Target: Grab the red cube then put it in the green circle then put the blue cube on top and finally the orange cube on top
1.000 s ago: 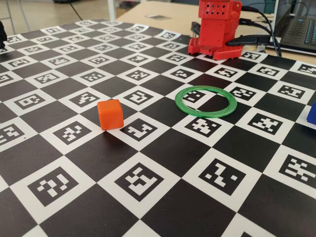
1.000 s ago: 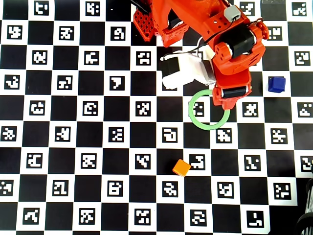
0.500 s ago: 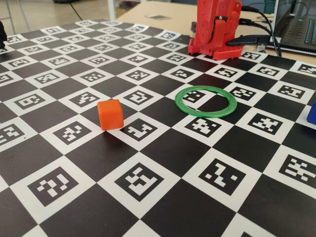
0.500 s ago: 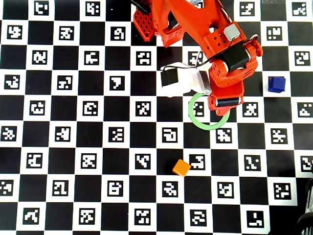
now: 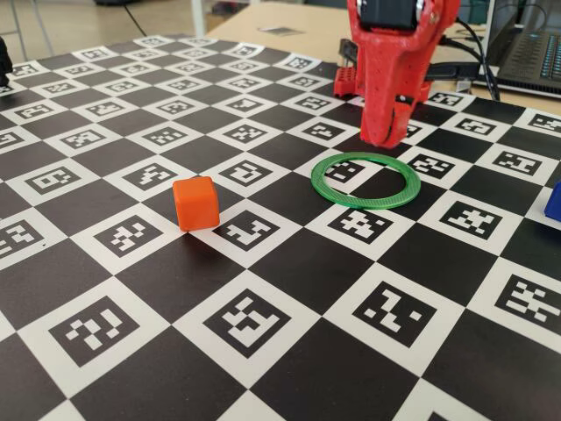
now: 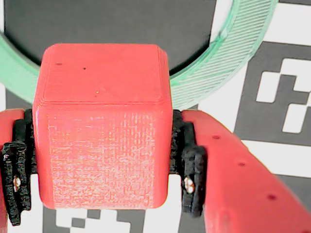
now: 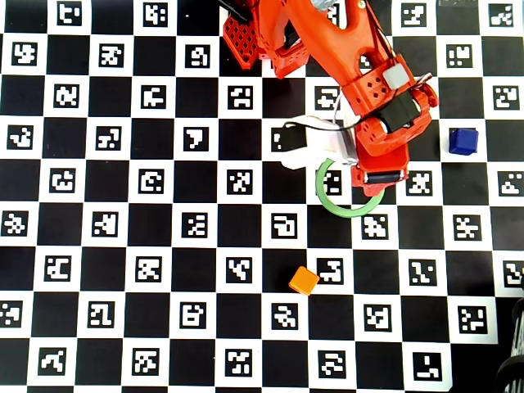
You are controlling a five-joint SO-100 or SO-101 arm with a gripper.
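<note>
One step was in hand: your pincer (image 6: 104,213) was clamped on the red cube (image 6: 102,126), hanging over the far rim of the green ring (image 5: 365,180). Next you'd probably need to slide toward the ring's open middle, lower, then let go. Only the wrist view showed the red cube at all; the others hid it. In the overhead picture the blue cube (image 7: 463,140) was off to the right of the pincer and the orange cube (image 7: 304,281) well below it.

lab/office | fiducial-marker checkerboard mat (image 5: 263,324) | laptop (image 5: 530,53) | cables (image 5: 465,39)
</note>
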